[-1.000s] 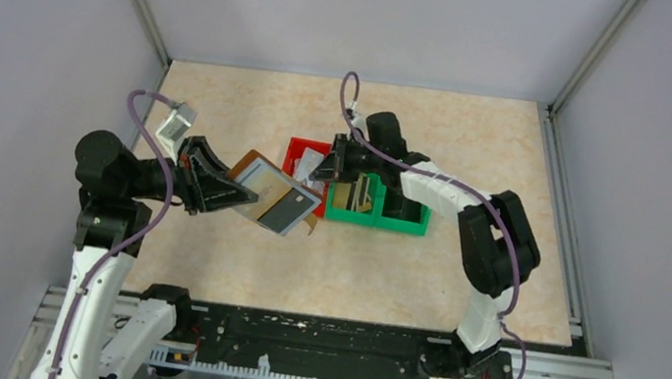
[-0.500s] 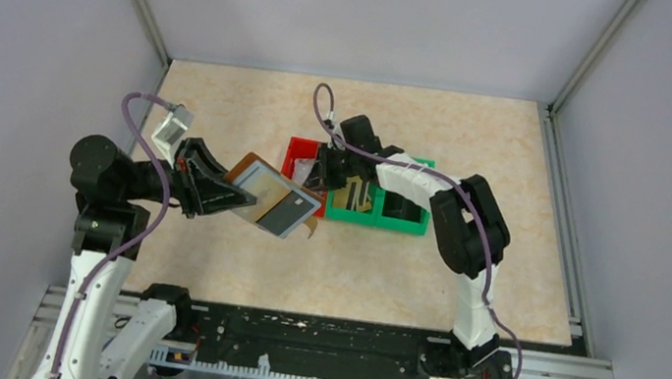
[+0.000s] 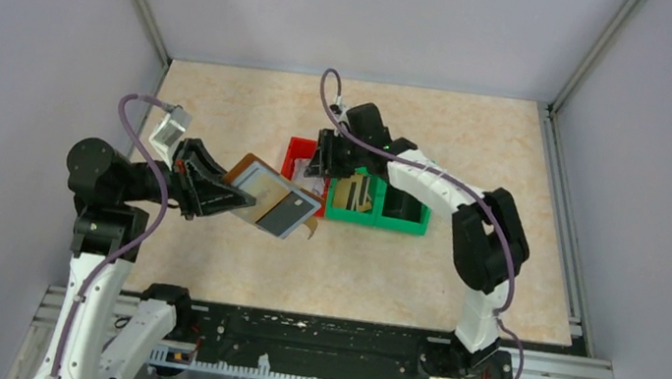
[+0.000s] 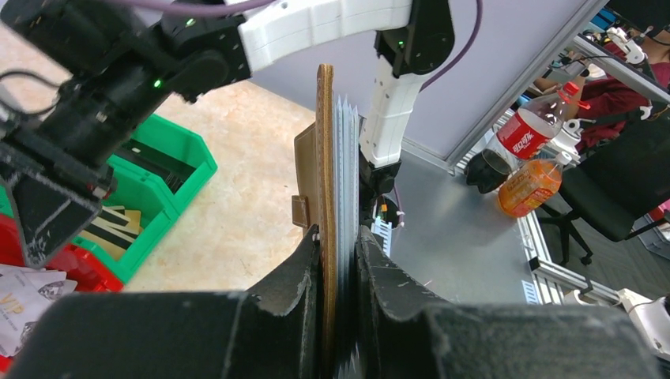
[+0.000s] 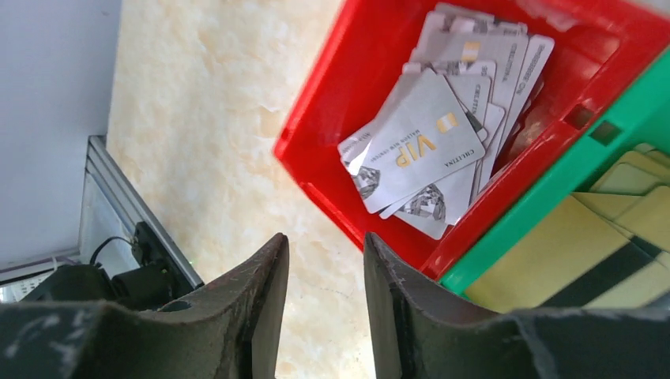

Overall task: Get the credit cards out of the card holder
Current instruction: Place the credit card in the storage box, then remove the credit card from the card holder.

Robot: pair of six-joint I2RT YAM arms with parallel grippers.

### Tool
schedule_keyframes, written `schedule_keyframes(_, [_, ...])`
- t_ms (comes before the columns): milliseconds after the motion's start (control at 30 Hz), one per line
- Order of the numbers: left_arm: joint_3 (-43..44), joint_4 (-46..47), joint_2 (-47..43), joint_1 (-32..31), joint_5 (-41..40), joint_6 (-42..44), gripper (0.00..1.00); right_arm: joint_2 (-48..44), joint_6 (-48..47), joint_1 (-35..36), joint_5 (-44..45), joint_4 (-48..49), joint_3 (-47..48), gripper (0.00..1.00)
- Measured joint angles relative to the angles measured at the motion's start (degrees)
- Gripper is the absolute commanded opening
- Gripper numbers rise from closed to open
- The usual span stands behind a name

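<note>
My left gripper (image 3: 237, 197) is shut on the brown card holder (image 3: 264, 195) and holds it open above the table at centre left. A dark grey card (image 3: 287, 210) shows in its pale inside. The left wrist view has the card holder (image 4: 325, 158) edge-on between the left gripper's (image 4: 338, 237) jaws. My right gripper (image 3: 324, 160) hangs open over the red bin (image 3: 296, 149), with nothing between its fingers (image 5: 269, 292). Several silver credit cards (image 5: 419, 150) lie in that red bin (image 5: 332, 118). Gold cards with a dark stripe (image 5: 585, 264) lie in the green bin (image 5: 553, 189).
The green bin (image 3: 402, 224) stands against the red one's right side in the middle of the table. Grey walls close off the left, back and right. The black rail with both arm bases (image 3: 319, 351) runs along the near edge.
My right gripper has opened above the red bin after shifting left from the green bin's edge. The left arm and the card holder have barely moved.
</note>
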Motion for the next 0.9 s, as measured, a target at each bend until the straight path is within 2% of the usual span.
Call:
schedule_keyframes(167, [0.00,0.26,-0.22,0.00,-0.02,-0.44,0.01,-9.88,-0.55,0.00,2.03,0.79,-2.08,0.66])
schedule_keyframes(267, [0.00,0.68,-0.26,0.00,-0.20,-1.29,0.01,-20.98,1.18,-0.17,1.01,6.75,-10.43,0.82])
schedule_keyframes(333, [0.00,1.84,-0.26,0.00,-0.74,-2.45,0.01,-29.35,3.26,-0.17,-0.52,13.51,-17.97,0.88])
schedule_keyframes(467, [-0.11,4.37,-0.31,0.00,-2.89,-5.07,0.01,-42.07,9.22,-0.11,-4.24,31.63,-32.13,0.94])
schedule_keyframes(567, [-0.61,6.40,-0.37,0.00,-5.11,-7.21,0.01,-47.17,14.82,0.44,-5.70,46.05,-41.44,0.95])
schedule_keyframes(700, [-1.53,8.09,-0.37,0.00,-8.28,-9.22,0.00,-48.76,22.49,3.17,-5.42,64.00,-51.95,0.96])
schedule_keyframes(900, [-2.23,10.69,-0.09,0.00,-13.27,-12.83,0.00,-45.33,25.31,12.09,-2.67,76.81,-52.76,0.96])
